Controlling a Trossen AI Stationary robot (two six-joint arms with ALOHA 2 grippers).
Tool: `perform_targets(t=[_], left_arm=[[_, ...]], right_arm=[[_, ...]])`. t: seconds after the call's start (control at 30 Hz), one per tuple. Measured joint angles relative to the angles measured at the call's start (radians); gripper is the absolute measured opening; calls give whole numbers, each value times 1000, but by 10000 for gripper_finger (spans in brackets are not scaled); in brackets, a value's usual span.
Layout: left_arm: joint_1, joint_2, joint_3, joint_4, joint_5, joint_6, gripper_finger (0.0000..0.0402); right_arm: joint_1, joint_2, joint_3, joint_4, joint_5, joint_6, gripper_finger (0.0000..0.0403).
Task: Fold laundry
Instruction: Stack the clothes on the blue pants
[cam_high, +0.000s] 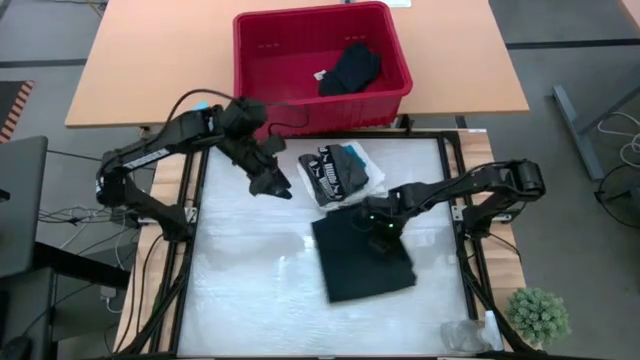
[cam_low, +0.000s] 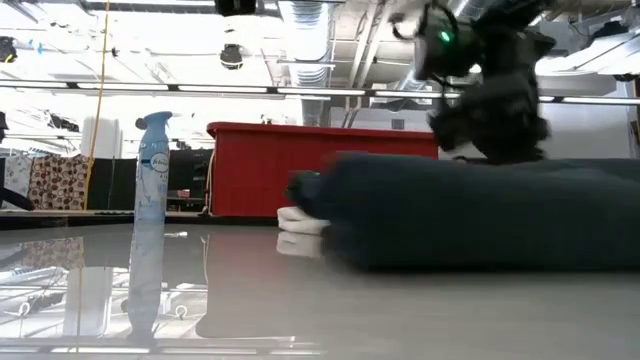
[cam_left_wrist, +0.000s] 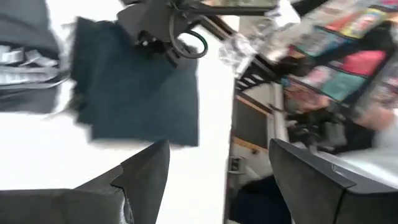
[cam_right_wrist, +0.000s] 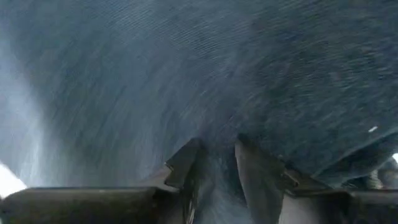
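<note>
The right gripper (cam_high: 383, 232) fingers (cam_right_wrist: 186, 163) are nearly together, pinching the folded dark grey cloth garment (cam_high: 362, 258) lying under them on the bench (cam_high: 250, 290). The left gripper (cam_high: 270, 185) fingers (cam_left_wrist: 143, 171) stand wide apart, holding nothing, with the garment well beyond them.

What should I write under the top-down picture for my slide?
Right gripper presses on a folded dark garment; left gripper hovers open beside the folded pile.

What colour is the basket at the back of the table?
Red. The slotted plastic basket shows best in the high view, with a black garment lying inside it.
</note>
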Motion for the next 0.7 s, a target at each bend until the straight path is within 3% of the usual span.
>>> perform_targets(t=[0.17, 0.37, 0.53, 0.7], left_arm=[[-88, -34, 0, 0, -161, -44, 265], [-185, -38, 0, -63, -347, -74, 265], [-237, -39, -35, -78, -595, -108, 265], [-228, -47, -121, 33, -620, -161, 265]], right_arm=[[-16, 1, -32, -157, 69, 179, 136], [-6, -13, -16, -191, 79, 184, 136], [40, -109, 74, -184, 182, 190, 136], [-13, -212, 142, -192, 256, 184, 136]])
